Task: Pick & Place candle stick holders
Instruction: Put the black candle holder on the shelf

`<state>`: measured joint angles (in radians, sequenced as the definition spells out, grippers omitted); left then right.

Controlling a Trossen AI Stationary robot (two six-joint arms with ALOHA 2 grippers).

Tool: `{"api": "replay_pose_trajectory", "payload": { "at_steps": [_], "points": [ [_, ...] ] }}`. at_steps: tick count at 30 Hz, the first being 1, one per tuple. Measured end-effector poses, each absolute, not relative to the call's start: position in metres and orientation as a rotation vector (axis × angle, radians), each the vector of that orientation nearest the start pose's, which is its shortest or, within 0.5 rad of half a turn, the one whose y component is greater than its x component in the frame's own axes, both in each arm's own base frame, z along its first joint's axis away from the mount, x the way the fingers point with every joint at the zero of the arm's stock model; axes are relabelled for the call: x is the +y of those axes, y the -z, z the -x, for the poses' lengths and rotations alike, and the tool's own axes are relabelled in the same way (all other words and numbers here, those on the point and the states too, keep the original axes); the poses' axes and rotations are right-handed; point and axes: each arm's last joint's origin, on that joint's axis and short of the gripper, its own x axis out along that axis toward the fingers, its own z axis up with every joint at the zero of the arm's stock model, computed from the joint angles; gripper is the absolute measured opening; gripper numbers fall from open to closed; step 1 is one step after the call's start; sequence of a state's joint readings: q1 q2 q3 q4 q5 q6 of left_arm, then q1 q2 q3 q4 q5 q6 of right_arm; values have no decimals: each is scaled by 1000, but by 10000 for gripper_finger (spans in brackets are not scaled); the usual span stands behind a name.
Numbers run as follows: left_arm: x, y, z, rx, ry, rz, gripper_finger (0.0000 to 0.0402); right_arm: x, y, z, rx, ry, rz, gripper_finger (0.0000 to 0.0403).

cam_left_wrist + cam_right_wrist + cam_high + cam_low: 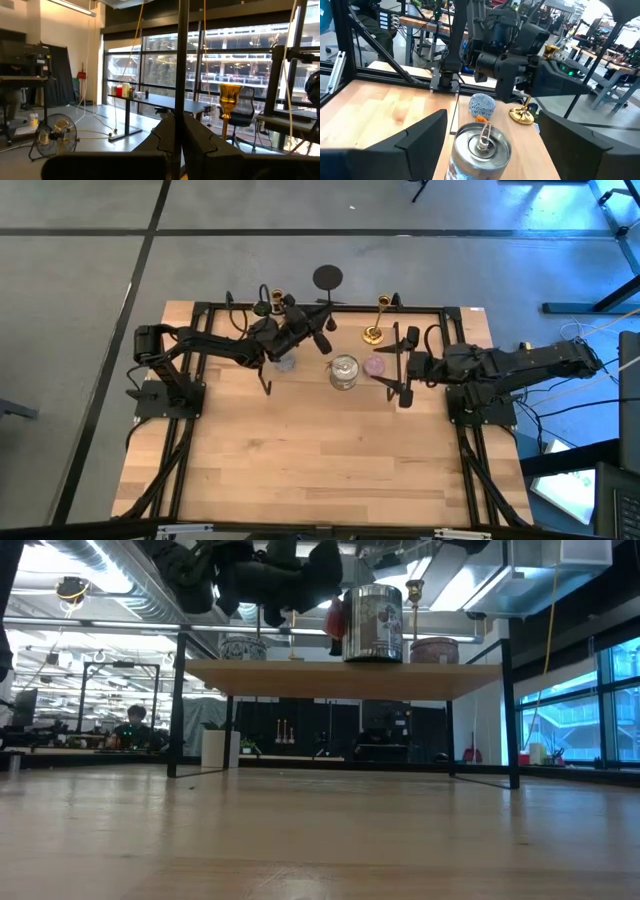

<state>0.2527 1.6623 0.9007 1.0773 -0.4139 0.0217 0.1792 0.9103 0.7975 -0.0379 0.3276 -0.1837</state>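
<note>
Two slim gold candle stick holders stand at the far edge of the table [300,470]: the left candlestick [277,299] by the left arm, the right candlestick [377,320] just right of the middle. One silver tin [344,371] sits mid-table between the arms, its lid on with a small ring pull on top; its contents cannot be seen. A blue-grey candle [482,105] lies just left of the tin and a pink candle [374,366] just right of it. Each holder is a thin shiny stem with a round flared base and a small cup on top. The left gripper [322,330] reaches over the far side close to the left candlestick, its jaws pressed together on a thin black rod. The right gripper [402,364] waits just right of the pink candle with jaws spread wide. Pale wood planks make the tabletop, framed in black rails. Beyond it lie a grey floor, tall windows, desks and a floor fan [54,134].
</note>
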Motion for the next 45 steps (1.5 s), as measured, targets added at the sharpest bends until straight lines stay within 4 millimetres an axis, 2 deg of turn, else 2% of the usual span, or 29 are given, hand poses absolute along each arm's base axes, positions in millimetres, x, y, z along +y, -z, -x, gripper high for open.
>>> {"api": "replay_pose_trajectory", "payload": {
  "at_steps": [10, 15, 24, 34, 45],
  "points": [
    [95, -270, -341, -310, -589, 5, 8, 23, -332, -201, 143, 153, 222, 316],
    [96, -270, -347, -238, -531, 10, 8, 24, -332, -202, 141, 127, 221, 316],
    [93, -278, -354, -230, -573, -29, 8, 24, -332, -202, 141, 126, 221, 316],
    [97, -254, -366, -248, -597, -7, 8, 24, -331, -202, 142, 126, 222, 316],
    [88, -252, -370, -235, -689, -15, 8, 24, -331, -201, 149, 125, 224, 316]
  ]
}}
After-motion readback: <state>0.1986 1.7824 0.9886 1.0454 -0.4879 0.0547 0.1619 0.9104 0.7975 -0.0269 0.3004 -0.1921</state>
